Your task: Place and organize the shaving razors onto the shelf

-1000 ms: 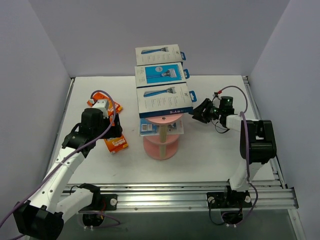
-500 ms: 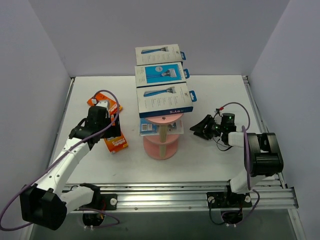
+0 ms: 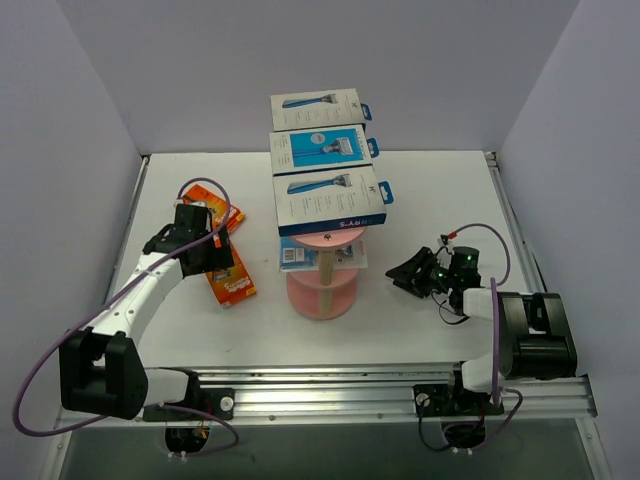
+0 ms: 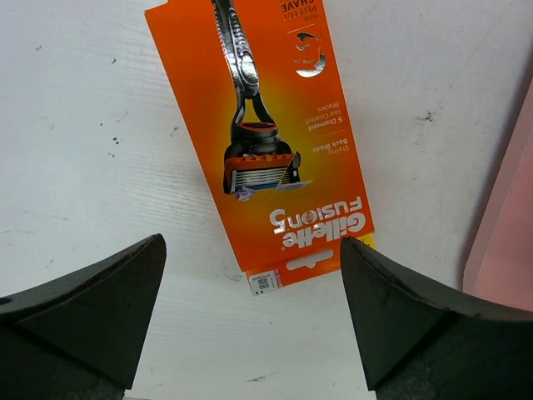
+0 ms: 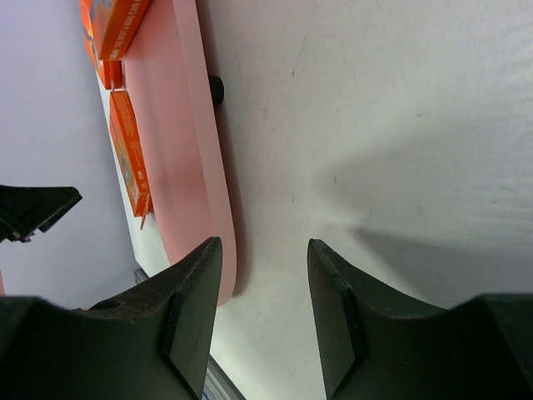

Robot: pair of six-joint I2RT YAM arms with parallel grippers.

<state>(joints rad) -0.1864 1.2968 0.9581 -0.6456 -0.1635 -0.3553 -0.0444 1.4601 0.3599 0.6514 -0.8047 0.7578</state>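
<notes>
At left, left gripper (image 4: 251,275) wide open, empty, above the orange razor card (image 4: 275,150) flat on the table (image 4: 75,125), near the shelf (image 3: 322,296). Risk here: scraping the thin card aside instead of pinching it; later, knocking the boxes (image 3: 330,203) off the top tier. At right, right gripper (image 3: 412,275) half open, empty, low by the table.

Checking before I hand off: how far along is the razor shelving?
Done: three boxed packs lie on the shelf's top tier, a clear blister pack on a tier below. In hand: nothing; the left hand hovers open over an orange card on the table, the right hand is open and empty. Left: that card and another orange card nearby.
</notes>
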